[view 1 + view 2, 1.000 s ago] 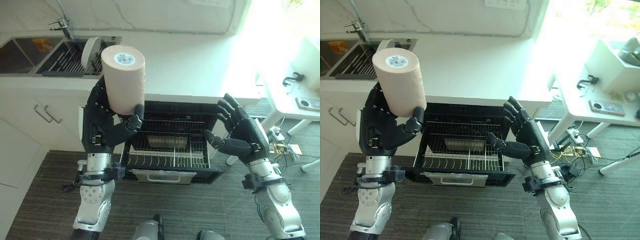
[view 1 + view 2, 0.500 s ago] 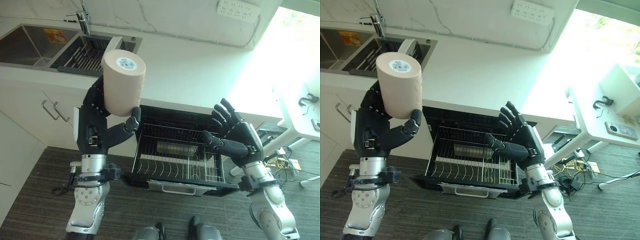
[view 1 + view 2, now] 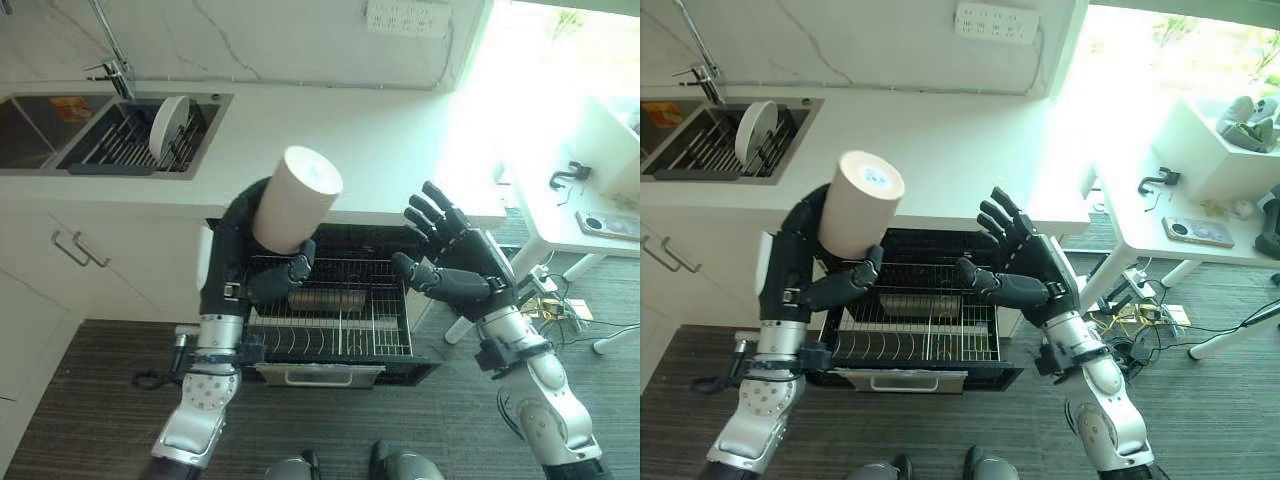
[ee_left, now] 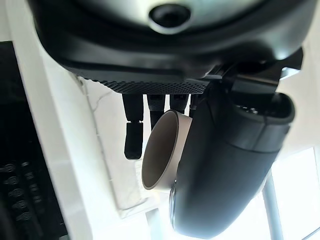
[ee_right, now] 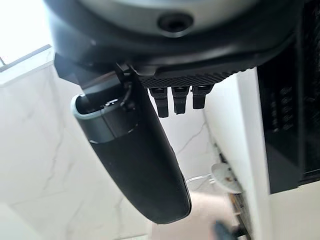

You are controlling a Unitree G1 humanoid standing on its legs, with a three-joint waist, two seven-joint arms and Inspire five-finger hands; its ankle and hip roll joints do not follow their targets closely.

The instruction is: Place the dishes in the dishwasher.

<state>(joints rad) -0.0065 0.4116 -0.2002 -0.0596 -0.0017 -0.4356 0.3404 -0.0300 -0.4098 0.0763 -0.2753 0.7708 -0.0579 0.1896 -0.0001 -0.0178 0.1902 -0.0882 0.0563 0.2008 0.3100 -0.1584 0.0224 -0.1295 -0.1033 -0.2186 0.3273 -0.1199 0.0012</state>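
Observation:
My left hand (image 3: pixel 238 272) is shut on a beige cup (image 3: pixel 296 198), held bottom up and tilted to the right over the left part of the pulled-out dishwasher rack (image 3: pixel 372 322). The left wrist view shows the cup's rim (image 4: pixel 159 151) between my fingers (image 4: pixel 133 134) and thumb. My right hand (image 3: pixel 462 268) hovers open over the rack's right side with its fingers spread and nothing in it. A white plate (image 3: pixel 167 117) stands upright in the sink rack at the far left. A brownish rounded item (image 3: pixel 325 298) lies across the dishwasher rack.
The white counter (image 3: pixel 380 150) runs above the dishwasher, with the sink (image 3: pixel 40 135) and faucet (image 3: pixel 112 62) at its left. Cabinet handles (image 3: pixel 75 250) sit below the sink. A white table (image 3: pixel 1185 215) with small items stands at the right.
The camera has shifted. My left hand has tilted the cup to the right and brought it lower, over the rack. My right hand stays open beside it.

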